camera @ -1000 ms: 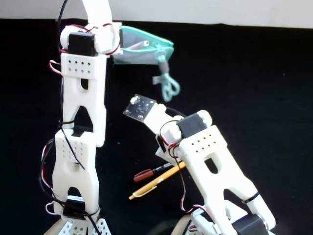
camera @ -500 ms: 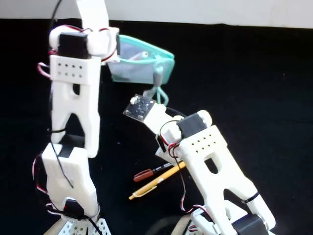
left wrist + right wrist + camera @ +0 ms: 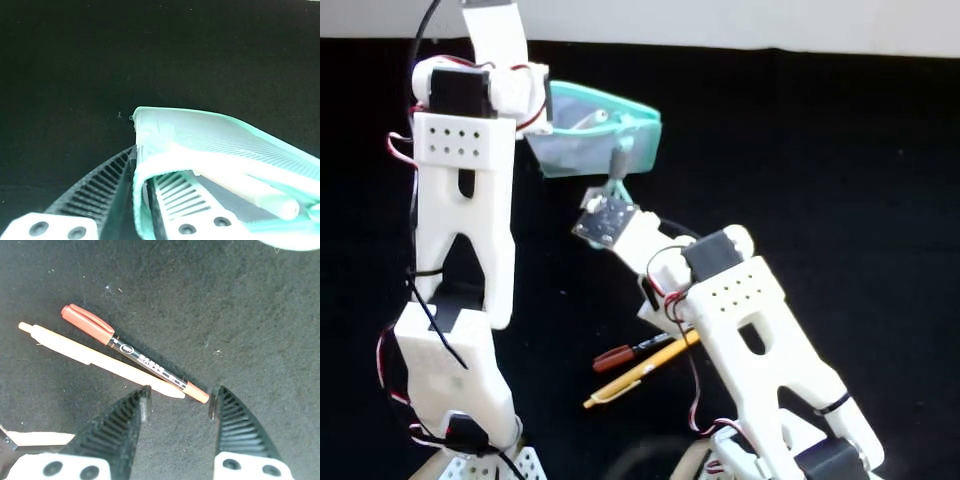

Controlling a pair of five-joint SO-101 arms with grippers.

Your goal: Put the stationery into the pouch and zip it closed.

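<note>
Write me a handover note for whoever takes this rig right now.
Left gripper: shut on the pouch, held up off the table, mouth open.
Right gripper: open, above the red-capped marker and yellow pen, which lie side by side on the table.
Done: one white item lies inside the pouch.
Left: marker and pen in, then zip closed.

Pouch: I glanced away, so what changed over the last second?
The left jaws, shut on the pouch, carried it left and down in the high view; its zipper pull now hangs by the right arm's wrist. The right jaws, open above the red pen and yellow pen, stayed put.
</note>
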